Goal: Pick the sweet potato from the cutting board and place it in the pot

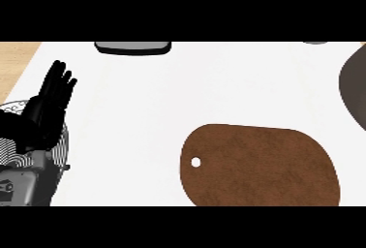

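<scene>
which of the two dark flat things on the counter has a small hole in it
The brown cutting board at lower centre: a small white hole shows near its left edge. The darker grey-brown shape at the right edge shows no hole.

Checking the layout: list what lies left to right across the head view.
Left hand, resting open with fingers up → grey object at the top edge → brown cutting board → dark rounded shape at the right edge. No sweet potato or right hand shows.

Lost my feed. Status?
Left hand open, resting at left edge. Right hand out of view. Cutting board bare; sweet potato not visible. Nothing obstructing.
</scene>
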`<action>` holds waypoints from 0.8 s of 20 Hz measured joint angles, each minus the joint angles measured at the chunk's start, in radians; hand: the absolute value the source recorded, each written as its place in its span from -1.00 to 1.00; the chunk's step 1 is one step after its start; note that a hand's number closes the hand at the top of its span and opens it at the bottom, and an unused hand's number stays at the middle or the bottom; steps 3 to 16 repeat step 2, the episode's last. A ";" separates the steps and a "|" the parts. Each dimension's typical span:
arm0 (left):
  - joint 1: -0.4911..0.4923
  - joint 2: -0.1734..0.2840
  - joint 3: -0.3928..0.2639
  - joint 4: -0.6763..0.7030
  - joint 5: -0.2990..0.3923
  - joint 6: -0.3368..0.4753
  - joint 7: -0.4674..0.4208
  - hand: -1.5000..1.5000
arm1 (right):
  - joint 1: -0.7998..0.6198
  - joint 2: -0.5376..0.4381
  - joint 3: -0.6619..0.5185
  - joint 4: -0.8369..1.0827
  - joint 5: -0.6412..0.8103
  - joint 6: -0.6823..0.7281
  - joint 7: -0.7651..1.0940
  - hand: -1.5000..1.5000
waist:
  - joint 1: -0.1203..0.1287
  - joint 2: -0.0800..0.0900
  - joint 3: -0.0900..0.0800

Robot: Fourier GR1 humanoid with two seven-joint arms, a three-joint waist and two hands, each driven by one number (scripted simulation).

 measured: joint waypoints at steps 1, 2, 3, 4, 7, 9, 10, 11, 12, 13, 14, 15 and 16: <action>-0.001 -0.004 -0.003 -0.001 -0.006 0.006 0.000 0.00 | 0.003 -0.003 -0.001 -0.003 -0.002 0.003 0.004 -1.00 | -0.001 0.000 0.000; -0.001 -0.004 -0.003 -0.002 -0.004 0.006 0.002 0.00 | 0.006 -0.005 -0.001 -0.007 -0.004 0.005 0.007 -1.00 | 0.001 0.001 0.001; -0.001 -0.004 -0.003 -0.002 -0.004 0.006 0.002 0.00 | 0.006 -0.005 -0.001 -0.007 -0.004 0.005 0.007 -1.00 | 0.001 0.001 0.001; -0.001 -0.004 -0.003 -0.002 -0.004 0.006 0.002 0.00 | 0.006 -0.005 -0.001 -0.007 -0.004 0.005 0.007 -1.00 | 0.001 0.001 0.001; -0.001 -0.004 -0.003 -0.002 -0.004 0.006 0.002 0.00 | 0.006 -0.005 -0.001 -0.007 -0.004 0.005 0.007 -1.00 | 0.001 0.001 0.001; -0.001 -0.004 -0.003 -0.002 -0.004 0.006 0.002 0.00 | 0.006 -0.005 -0.001 -0.007 -0.004 0.005 0.007 -1.00 | 0.001 0.001 0.001; -0.001 -0.004 -0.003 -0.002 -0.004 0.006 0.002 0.00 | 0.006 -0.005 -0.001 -0.007 -0.004 0.005 0.007 -1.00 | 0.001 0.001 0.001; -0.001 -0.004 -0.003 -0.002 -0.004 0.006 0.002 0.00 | 0.006 -0.005 -0.001 -0.007 -0.004 0.005 0.007 -1.00 | 0.001 0.001 0.001; -0.001 -0.004 -0.003 -0.002 -0.004 0.006 0.002 0.00 | 0.006 -0.005 -0.001 -0.007 -0.004 0.005 0.007 -1.00 | 0.001 0.001 0.001; -0.001 -0.004 -0.003 -0.002 -0.004 0.006 0.002 0.00 | 0.006 -0.005 -0.001 -0.007 -0.004 0.005 0.007 -1.00 | 0.001 0.001 0.001; -0.001 -0.004 -0.003 -0.002 -0.004 0.006 0.002 0.00 | 0.006 -0.005 -0.001 -0.007 -0.004 0.005 0.007 -1.00 | 0.001 0.001 0.001; -0.001 -0.004 -0.003 -0.002 -0.004 0.006 0.002 0.00 | 0.006 -0.005 -0.001 -0.007 -0.004 0.005 0.007 -1.00 | 0.001 0.001 0.001; -0.001 -0.004 -0.003 -0.002 -0.004 0.006 0.002 0.00 | 0.006 -0.005 -0.001 -0.007 -0.004 0.005 0.007 -1.00 | 0.001 0.001 0.001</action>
